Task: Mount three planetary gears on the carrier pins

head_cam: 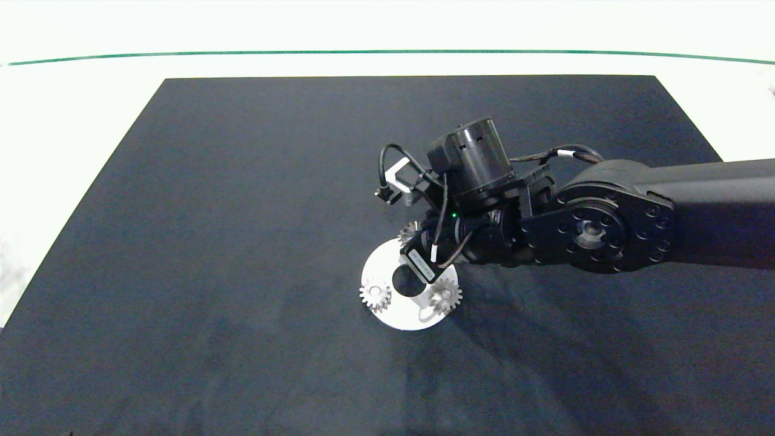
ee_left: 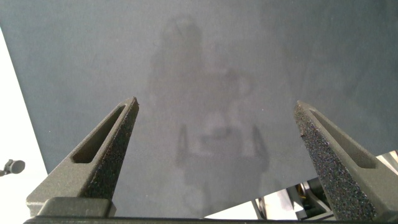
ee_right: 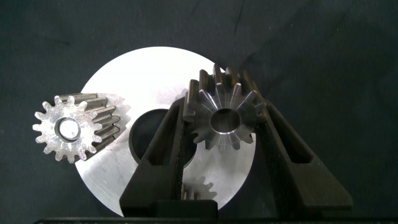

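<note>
Gears on the disc: you have two planetary gears seated, one out to the side of your right fingers, one low between them, mostly hidden by the near finger.
Third gear: it sits clamped between the right gripper's two fingers, over the rim of the white disc and touching both pads.
Carrier pins: you can see one filling the bore of the side gear; the free pin is hidden under the held gear, so you cannot confirm alignment from here.
Right gripper, from above: it hangs over the far edge of the disc, with the held gear peeking out beside the wrist.
Left gripper: fingers spread wide over bare mat, holding nothing, away from the work.
How to seat it: keep the gear's face level with the disc, centre its bore over the pin before lowering, and ease down gently; if it catches, nudge it slightly rather than press. Only then part the fingers.
Materials: gears are bright machined metal with pointed teeth and a chamfered round bore; the disc is flat, smooth and pale with a large centre hole; the mat is dark and matte; the finger pads look grainy, giving grip on the teeth.
</note>
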`<act>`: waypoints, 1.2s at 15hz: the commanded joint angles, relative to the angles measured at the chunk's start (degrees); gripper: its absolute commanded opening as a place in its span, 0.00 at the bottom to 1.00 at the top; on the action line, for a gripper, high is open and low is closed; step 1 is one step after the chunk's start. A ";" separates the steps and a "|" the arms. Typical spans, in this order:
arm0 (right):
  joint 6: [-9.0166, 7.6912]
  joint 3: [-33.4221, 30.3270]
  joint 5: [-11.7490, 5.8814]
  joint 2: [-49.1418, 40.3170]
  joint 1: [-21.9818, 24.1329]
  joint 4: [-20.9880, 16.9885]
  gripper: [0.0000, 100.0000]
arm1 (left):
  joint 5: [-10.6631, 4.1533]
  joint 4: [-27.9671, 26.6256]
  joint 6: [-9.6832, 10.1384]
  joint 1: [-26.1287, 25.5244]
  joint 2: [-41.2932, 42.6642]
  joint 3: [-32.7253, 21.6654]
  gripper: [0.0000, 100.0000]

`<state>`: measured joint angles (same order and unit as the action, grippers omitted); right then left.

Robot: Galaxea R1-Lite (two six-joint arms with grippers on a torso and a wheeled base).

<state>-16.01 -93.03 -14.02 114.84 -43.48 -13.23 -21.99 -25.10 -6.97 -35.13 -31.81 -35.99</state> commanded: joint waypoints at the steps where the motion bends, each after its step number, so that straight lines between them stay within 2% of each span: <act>1: 0.01 -0.75 -0.13 0.39 0.51 -2.59 0.22 | -0.16 -0.12 -0.06 0.06 0.25 0.04 1.00; 6: 0.98 -7.70 -0.04 1.09 0.94 -11.91 0.22 | -0.16 -0.21 -0.06 0.06 0.60 -0.14 1.00; 9: 0.98 -11.04 -0.13 2.15 1.03 -12.88 0.22 | -0.16 -0.21 -0.06 0.06 0.60 -0.22 1.00; 15: 1.50 -11.04 -0.04 3.20 0.51 -13.05 0.22 | -0.16 -0.21 -0.06 0.06 1.04 -0.05 1.00; 18: 2.91 -11.12 -0.13 3.29 -0.73 -13.05 0.22 | -0.16 -0.21 -0.06 0.06 1.04 -0.05 1.00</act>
<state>-13.06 -104.18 -14.10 117.99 -43.91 -26.15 -21.99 -25.16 -7.00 -35.06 -30.73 -36.02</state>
